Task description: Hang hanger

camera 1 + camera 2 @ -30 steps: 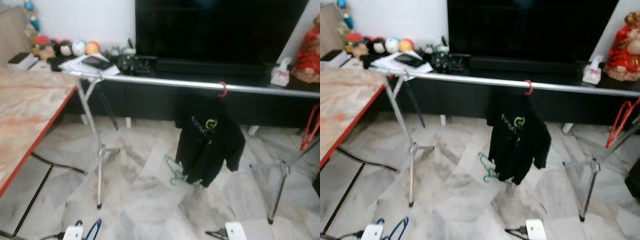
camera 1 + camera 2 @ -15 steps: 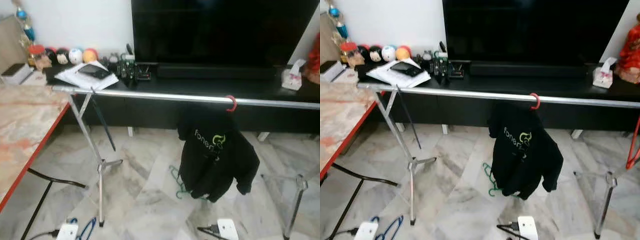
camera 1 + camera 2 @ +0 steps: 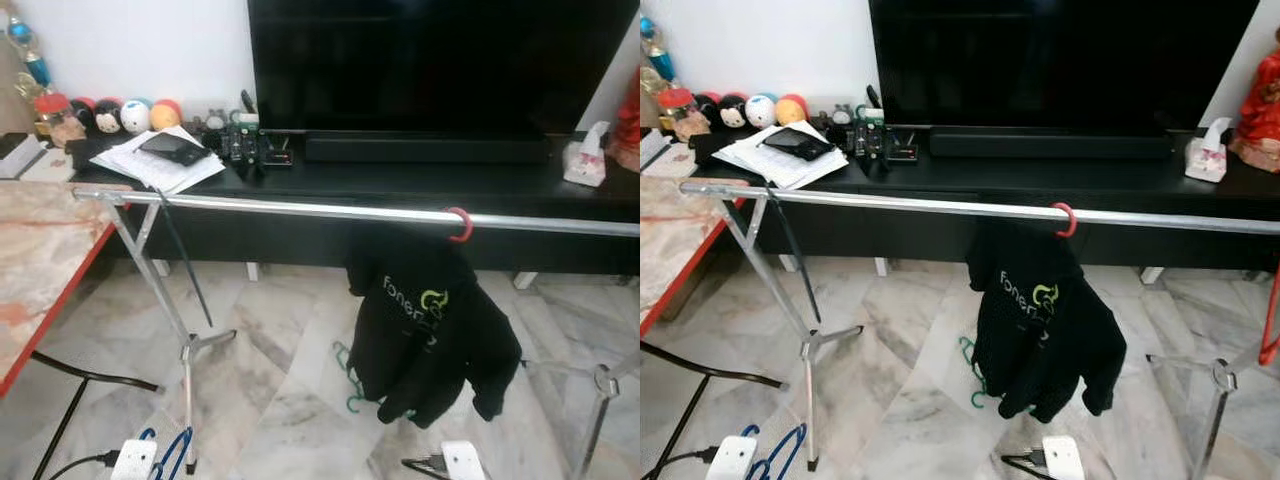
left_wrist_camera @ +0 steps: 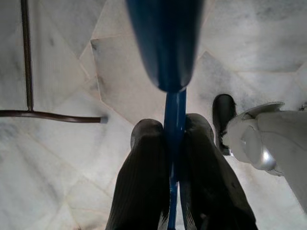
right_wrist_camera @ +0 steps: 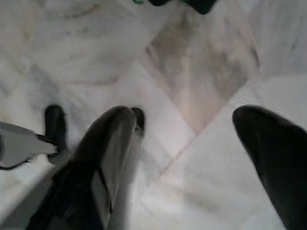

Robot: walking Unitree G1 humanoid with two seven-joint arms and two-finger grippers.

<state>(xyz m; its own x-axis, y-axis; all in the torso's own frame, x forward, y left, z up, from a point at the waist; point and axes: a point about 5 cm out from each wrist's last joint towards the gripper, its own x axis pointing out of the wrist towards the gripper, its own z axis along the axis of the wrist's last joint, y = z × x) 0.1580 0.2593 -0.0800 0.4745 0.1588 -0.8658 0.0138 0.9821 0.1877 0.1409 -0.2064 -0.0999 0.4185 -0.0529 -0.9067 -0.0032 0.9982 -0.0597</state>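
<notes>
A blue hanger (image 4: pixel 173 120) is clamped between the black fingers of my left gripper (image 4: pixel 168 132), low over the marble floor; its blue loop (image 3: pixel 172 455) shows at the bottom left of the left eye view. My right gripper (image 5: pixel 192 129) hangs open above the floor with nothing between its fingers. Ahead, a silver rail (image 3: pixel 300 209) runs across the room at about mid height. A red hanger hook (image 3: pixel 461 224) sits on it and carries a black hoodie (image 3: pixel 430 330).
A green hanger (image 3: pixel 350 378) lies on the floor behind the hoodie. The rack's legs (image 3: pixel 188 345) stand at left and right. A red-edged table (image 3: pixel 40 290) is at left. Behind the rail are a black console (image 3: pixel 420 182), a TV (image 3: pixel 430 60) and a tissue box (image 3: pixel 585 162).
The camera has moved nearer and turned a little, so the rail and hoodie look larger and the table has slid left. The hoodie and rail themselves have not moved.
</notes>
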